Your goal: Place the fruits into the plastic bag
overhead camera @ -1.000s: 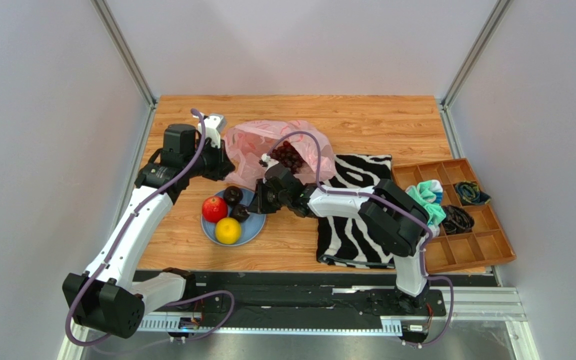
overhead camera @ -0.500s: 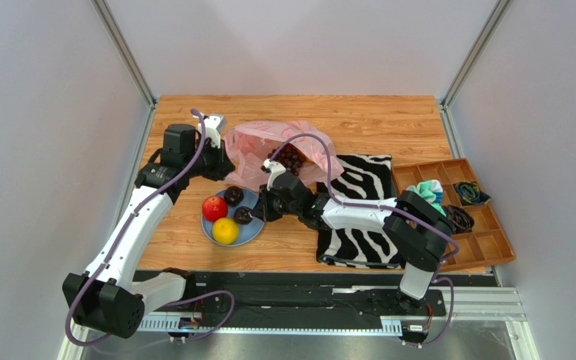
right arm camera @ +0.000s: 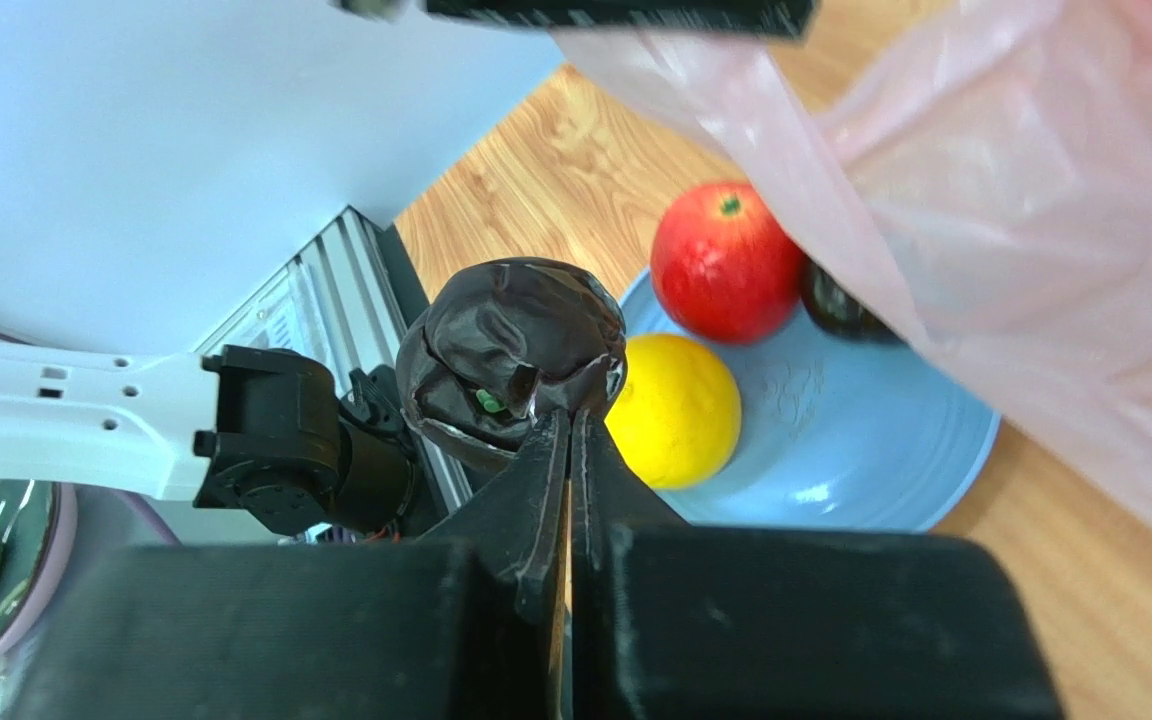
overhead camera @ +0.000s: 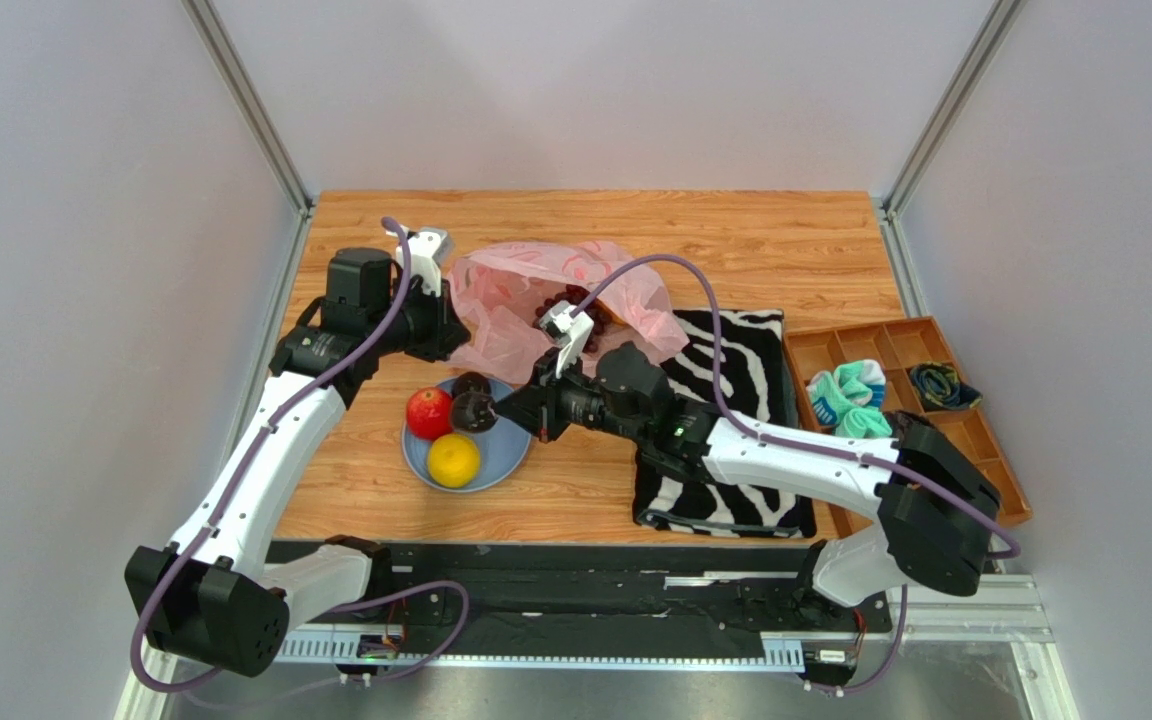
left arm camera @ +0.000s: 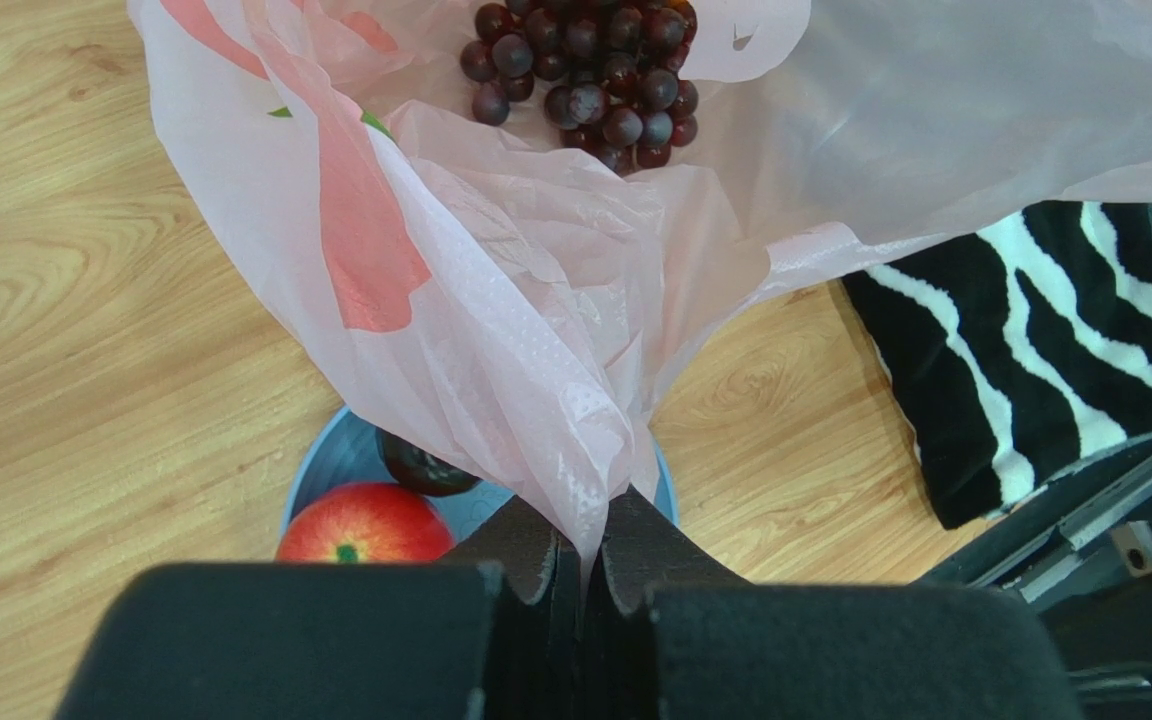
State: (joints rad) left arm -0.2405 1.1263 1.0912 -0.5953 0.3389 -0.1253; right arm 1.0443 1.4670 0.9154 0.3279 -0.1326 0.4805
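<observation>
The pink plastic bag (overhead camera: 515, 293) lies open at the back of the table with the dark grape bunch (left arm camera: 582, 68) inside. My left gripper (left arm camera: 590, 548) is shut on the bag's edge and holds it up beside the blue plate (overhead camera: 512, 462). My right gripper (right arm camera: 567, 435) is shut on a small dark plum-like fruit (right arm camera: 507, 360) and holds it well above the plate. On the plate sit the red apple (overhead camera: 428, 413), the yellow citrus (overhead camera: 455, 459) and another dark fruit (overhead camera: 468, 395). The mango is out of view.
A zebra-striped cloth (overhead camera: 717, 405) lies right of the plate under my right forearm. A wooden compartment tray (overhead camera: 973, 480) with fabric items stands at the right edge. Metal rails run along the near edge.
My right gripper moved left onto the plate's dark fruit, shut on it and raised it high; the right elbow swung out to the right. The left arm and bag stayed put.
</observation>
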